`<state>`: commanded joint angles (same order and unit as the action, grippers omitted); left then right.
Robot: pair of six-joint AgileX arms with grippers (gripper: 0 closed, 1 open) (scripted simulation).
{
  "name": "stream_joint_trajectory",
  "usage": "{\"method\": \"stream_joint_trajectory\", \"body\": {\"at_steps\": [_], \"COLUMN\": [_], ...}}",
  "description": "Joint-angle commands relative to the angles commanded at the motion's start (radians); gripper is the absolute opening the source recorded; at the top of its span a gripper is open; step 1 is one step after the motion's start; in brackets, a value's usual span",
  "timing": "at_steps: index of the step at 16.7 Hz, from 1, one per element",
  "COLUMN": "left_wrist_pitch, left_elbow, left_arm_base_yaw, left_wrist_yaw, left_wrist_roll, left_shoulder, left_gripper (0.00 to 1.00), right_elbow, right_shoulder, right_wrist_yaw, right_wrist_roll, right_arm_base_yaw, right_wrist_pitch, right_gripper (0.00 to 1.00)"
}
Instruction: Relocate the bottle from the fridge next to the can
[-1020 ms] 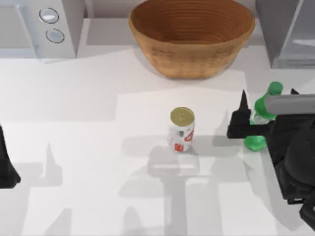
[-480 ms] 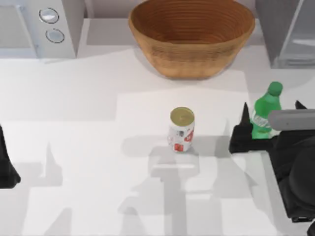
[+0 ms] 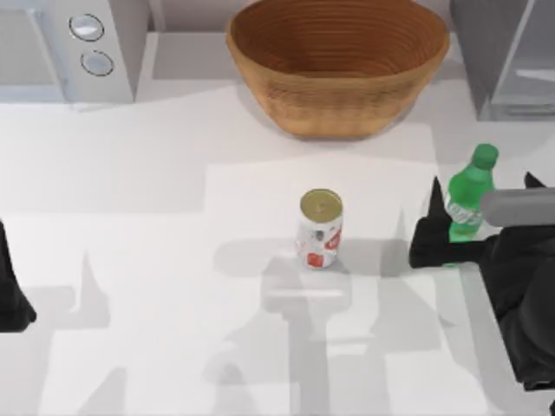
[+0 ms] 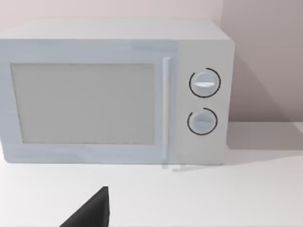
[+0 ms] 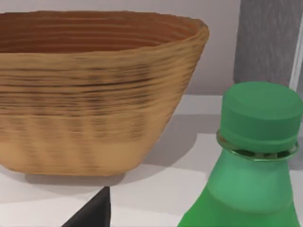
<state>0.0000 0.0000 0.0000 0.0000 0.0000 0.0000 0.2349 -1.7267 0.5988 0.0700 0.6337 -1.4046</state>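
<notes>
The right gripper point(image 3: 479, 227) stands around the lower part of the upright bottle point(image 3: 468, 198), its dark fingers point(image 3: 431, 234) spread to either side of the green plastic; whether they touch it cannot be told. The bottle stands on the table point(image 3: 156, 251) to the right of the can point(image 3: 320, 229), well apart from it, with the fridge point(image 3: 507, 56) behind and the woven bowl point(image 3: 338, 65) behind the can. The left arm point(image 3: 12, 295) is parked far to the can's left.

At the frame's right edge my right arm is a bulky matte-black body with a smooth grey cylindrical bar across its top, ending in the right gripper point(image 3: 481, 224) with pointed black wedge fingers point(image 3: 435, 201). At the left edge, a pointed black wedge finger of my left gripper.
</notes>
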Motion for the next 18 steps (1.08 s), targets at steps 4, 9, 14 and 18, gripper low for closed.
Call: {"method": "stream_joint_trajectory", "body": {"at_steps": [4,9,14,18], "left_wrist_pitch": [0.0,0.0,0.0,0.0], "left_elbow": [0.0,0.0,0.0,0.0], "left_arm_base_yaw": [0.0,0.0,0.0,0.0], "left_wrist_yaw": [0.0,0.0,0.0,0.0], "left_wrist_roll": [0.0,0.0,0.0,0.0], "left_shoulder": [0.0,0.0,0.0,0.0], "left_gripper": [1.0,1.0,1.0,1.0], "right_elbow": [-0.042,-0.122,-0.2,-0.234], "right_shoulder": [0.231,0.698,1.203,1.515], "right_wrist_yaw": [-0.125,-0.313,-0.47,-0.552], "right_wrist_roll": [-0.005,-0.019,-0.037,-0.054], "right_arm_base_yaw": [-0.066,-0.223,-0.419,-0.549], "right_wrist_pitch": [0.173,0.553,0.96,1.224], "right_gripper": [1.0,1.0,1.0,1.0]}}
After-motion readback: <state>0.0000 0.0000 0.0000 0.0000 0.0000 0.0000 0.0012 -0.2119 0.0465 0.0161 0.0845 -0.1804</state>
